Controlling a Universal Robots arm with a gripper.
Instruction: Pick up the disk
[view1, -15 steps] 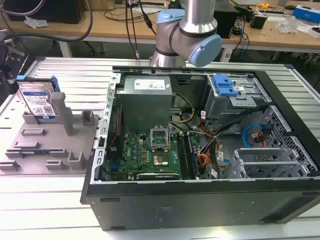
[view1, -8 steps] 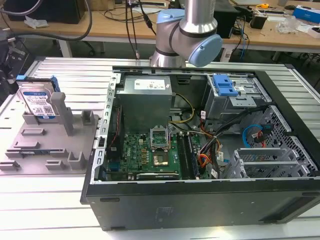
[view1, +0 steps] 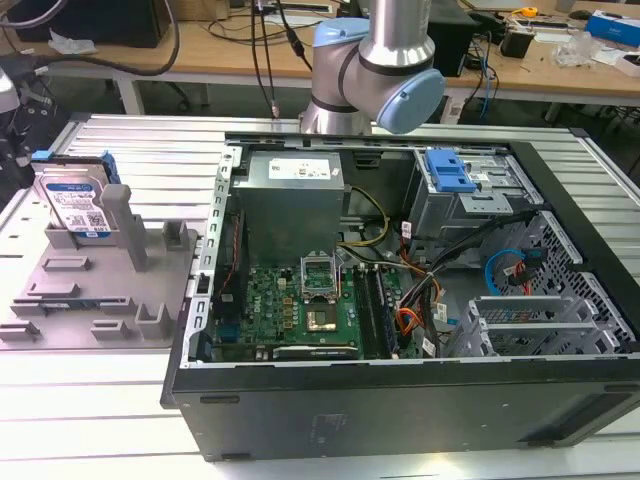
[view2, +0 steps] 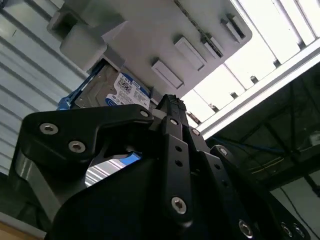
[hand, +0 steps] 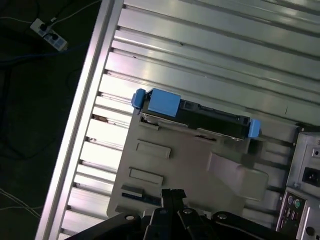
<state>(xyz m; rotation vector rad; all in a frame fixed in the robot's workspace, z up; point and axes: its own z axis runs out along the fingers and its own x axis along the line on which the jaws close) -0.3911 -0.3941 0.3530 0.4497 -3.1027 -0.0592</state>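
Approach step, by my reading: the gripper, black fingers together and empty, hangs over the matte grey plastic fixture. The disk, flat silver metal with a glossy label and blue rails, stands on edge there, at the exterior view's left. A grasp would call for parted fingers straddling its thin upper edge.
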